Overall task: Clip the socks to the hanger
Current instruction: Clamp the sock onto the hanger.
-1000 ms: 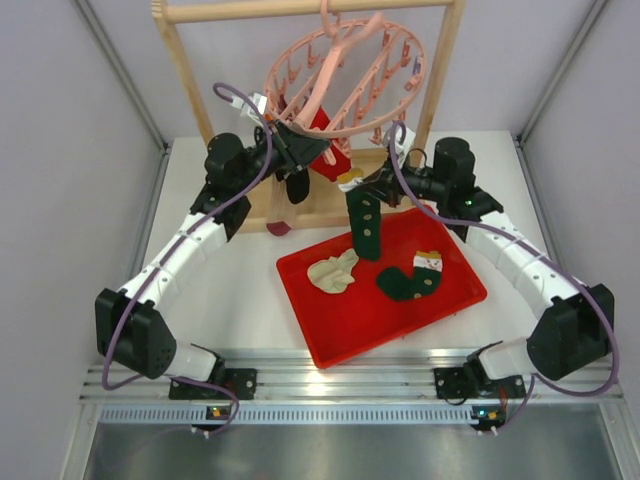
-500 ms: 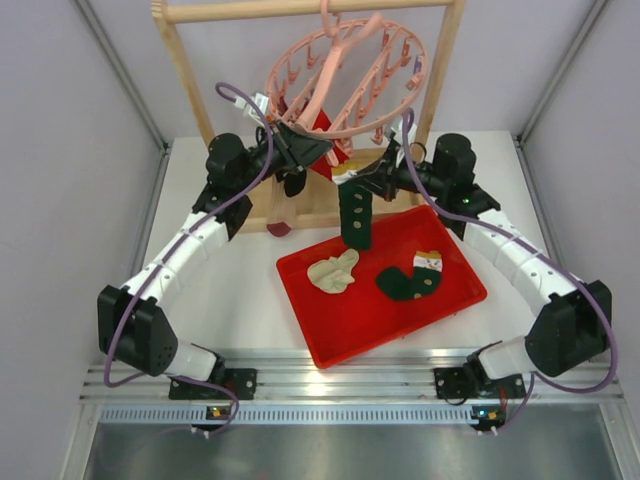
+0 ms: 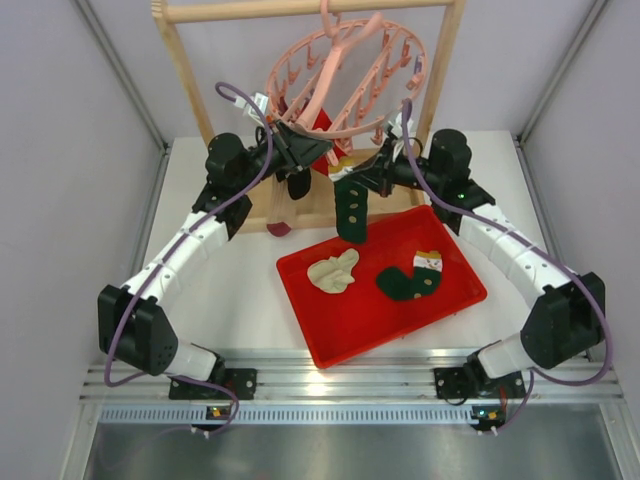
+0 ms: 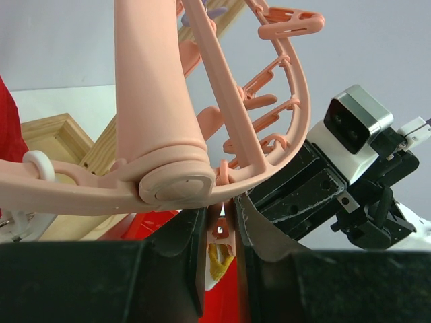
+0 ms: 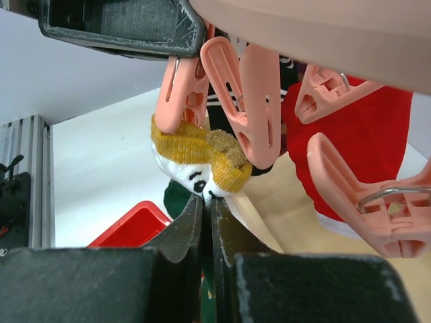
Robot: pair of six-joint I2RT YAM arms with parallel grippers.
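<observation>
A dark green fabric sock with tan dots hangs in the air over the far edge of a red plastic tray. Its mustard-and-white cuff is pinched between the closed fingers of the right gripper. The cuff touches the lower ends of two pink plastic pegs that dangle from the round pink plastic drying hanger. Just below the hanger's ring, the left gripper has its fingers drawn together on a pink plastic peg. A red sock hangs behind these pegs. The hanger is tilted and hooked over the top bar of a wooden frame rack. On the tray lie a cream sock and a second dark green sock, apart from each other. The tray rests on a white table.
</observation>
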